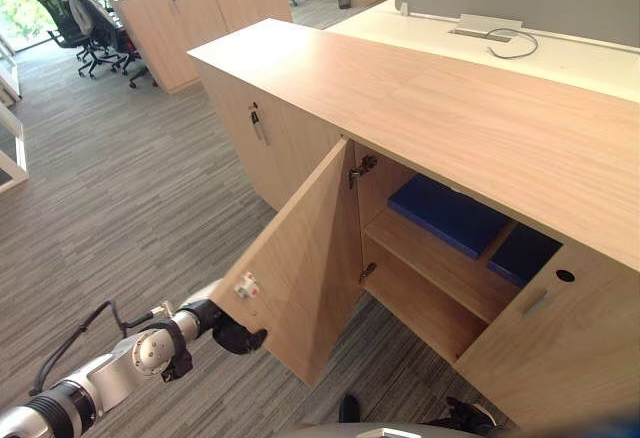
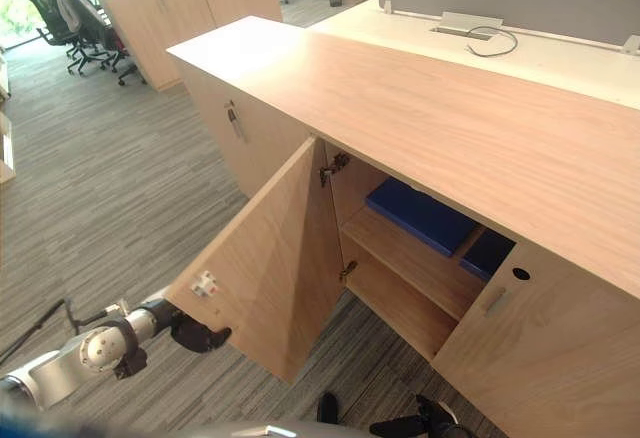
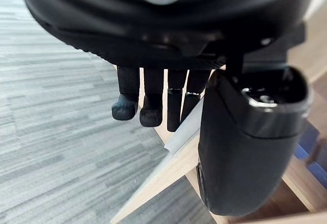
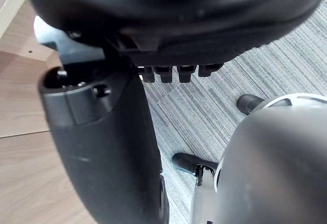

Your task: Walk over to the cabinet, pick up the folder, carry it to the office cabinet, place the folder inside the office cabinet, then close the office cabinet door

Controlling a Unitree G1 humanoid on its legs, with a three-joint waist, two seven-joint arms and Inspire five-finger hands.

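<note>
matt wood door (image 1: 300, 258), ribbed grey carpet (image 1: 130, 188)

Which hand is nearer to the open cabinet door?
Left. The left hand is at the free edge of the open door. The right hand hangs apart from it, beside a wood panel above the carpet.

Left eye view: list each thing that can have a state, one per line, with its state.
Light wooden left-side cabinet door: swung wide open.
Light wooden right-side cabinet door: shut.
Flat blue folder: lying flat on the upper shelf inside.
Neighbouring wooden door with key: shut.
Dark left hand: open, fingers relaxed, at the open door's free edge.
</note>
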